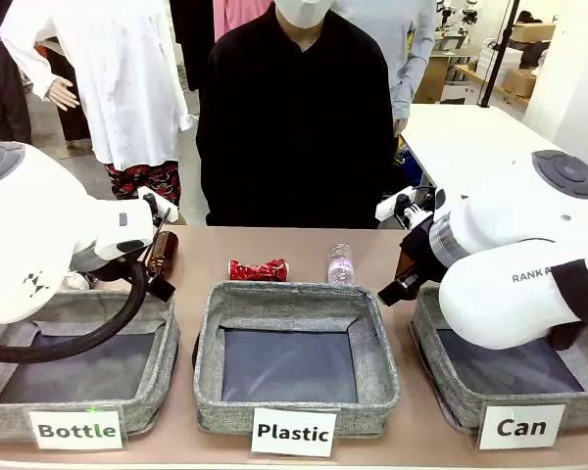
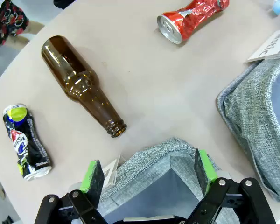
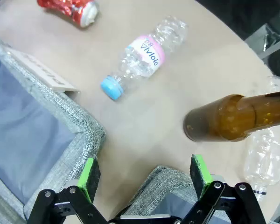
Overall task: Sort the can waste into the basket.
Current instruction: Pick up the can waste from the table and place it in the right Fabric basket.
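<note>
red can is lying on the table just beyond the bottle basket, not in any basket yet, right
Not quite. The red can lies on the table, in no basket yet, but just beyond the basket labelled Plastic, not the Bottle one. The front view shows it.

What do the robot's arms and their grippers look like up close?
The left arm and right arm are bulky rounded white shells with grey joint caps; a black cable loops off the left. The left gripper and right gripper are black with green pads.
</note>
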### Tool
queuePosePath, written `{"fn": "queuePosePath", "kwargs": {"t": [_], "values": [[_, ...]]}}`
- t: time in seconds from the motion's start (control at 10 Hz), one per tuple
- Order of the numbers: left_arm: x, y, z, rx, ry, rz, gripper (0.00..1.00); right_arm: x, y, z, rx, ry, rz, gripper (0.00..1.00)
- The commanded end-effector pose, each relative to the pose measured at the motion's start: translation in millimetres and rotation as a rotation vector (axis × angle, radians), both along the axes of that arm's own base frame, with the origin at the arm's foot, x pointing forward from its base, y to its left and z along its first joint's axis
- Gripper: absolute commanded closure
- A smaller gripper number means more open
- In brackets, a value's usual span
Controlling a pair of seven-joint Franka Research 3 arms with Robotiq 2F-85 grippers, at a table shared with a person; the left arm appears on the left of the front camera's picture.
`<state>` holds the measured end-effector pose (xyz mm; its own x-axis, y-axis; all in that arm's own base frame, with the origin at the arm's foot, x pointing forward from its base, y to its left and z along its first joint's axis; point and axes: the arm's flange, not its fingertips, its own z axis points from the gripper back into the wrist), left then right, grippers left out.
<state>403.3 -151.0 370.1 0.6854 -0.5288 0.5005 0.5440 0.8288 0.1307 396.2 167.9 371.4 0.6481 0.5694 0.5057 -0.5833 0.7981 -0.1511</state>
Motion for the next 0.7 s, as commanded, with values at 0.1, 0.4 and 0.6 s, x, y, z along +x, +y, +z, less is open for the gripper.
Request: {"fn": "queuePosePath", "kwargs": {"t": [0.1, 0.4, 0.6], "values": [[0.0, 0.0, 0.1, 0.0, 0.0, 0.0, 0.0, 0.0, 0.0, 0.0, 0.0, 0.0, 0.0, 0.0], [0.0, 0.0, 0.1, 0.0, 0.0, 0.0, 0.0, 0.0, 0.0, 0.0, 0.0, 0.0, 0.0, 0.0], [0.0, 0.0, 0.1, 0.0, 0.0, 0.0, 0.0, 0.0, 0.0, 0.0, 0.0, 0.0, 0.0, 0.0]]}}
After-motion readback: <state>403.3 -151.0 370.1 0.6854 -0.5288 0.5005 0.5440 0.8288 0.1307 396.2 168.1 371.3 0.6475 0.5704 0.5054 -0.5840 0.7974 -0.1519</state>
